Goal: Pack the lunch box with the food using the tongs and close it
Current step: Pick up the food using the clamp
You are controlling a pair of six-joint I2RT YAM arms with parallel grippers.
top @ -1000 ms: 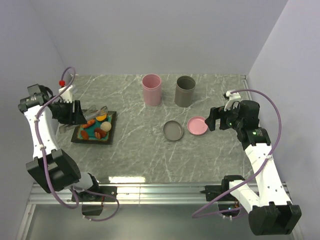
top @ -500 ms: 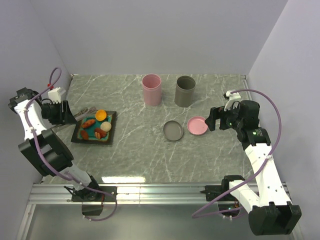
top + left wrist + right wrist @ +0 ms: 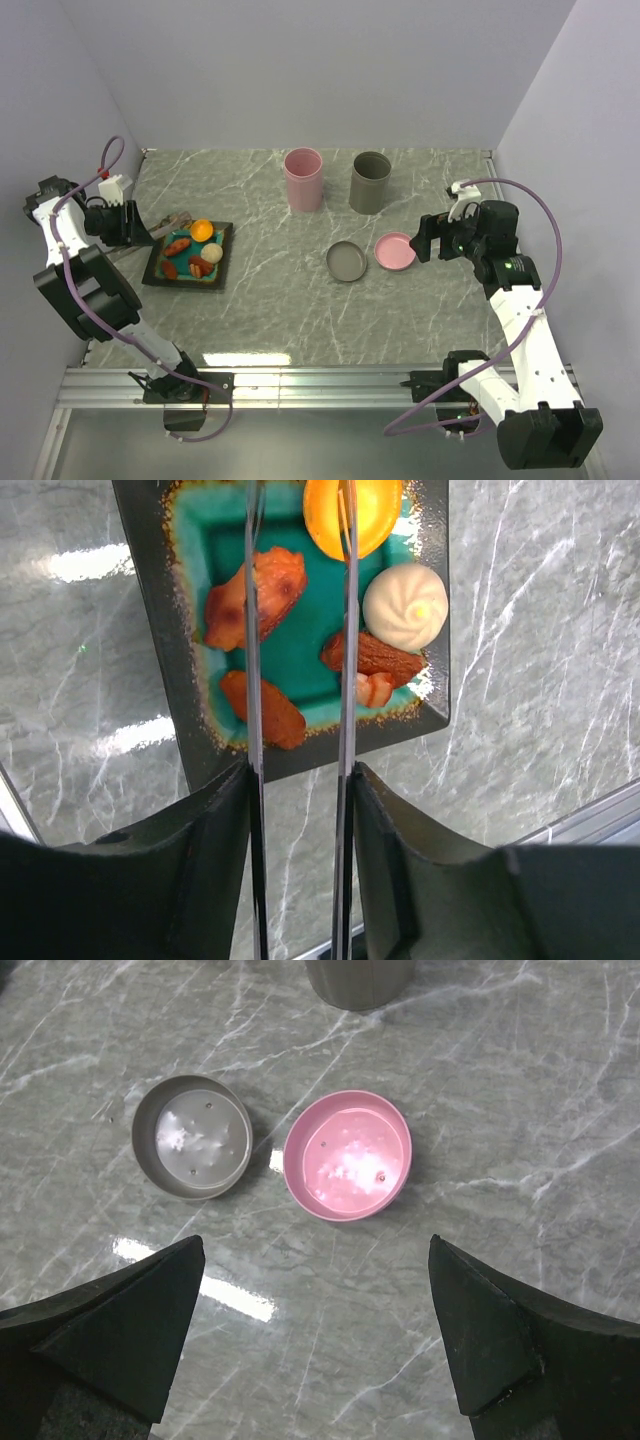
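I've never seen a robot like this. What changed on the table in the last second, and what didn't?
The left arm swung back toward the table's left edge. The left gripper pulled the tongs it grips leftward; they are still over the tray. No food was lifted. The right gripper stayed open above the pink lid and grey lid.

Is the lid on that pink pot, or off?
Off. The pink lid lies on the table beside the grey lid, and the pink pot stands open-mouthed.

Left claw (image 3: 300, 780) grips tongs (image 3: 251, 660) over teal tray (image 3: 165, 630); orange pc (image 3: 378, 515), pale bun (image 3: 405, 605), brown bits (image 3: 378, 658).
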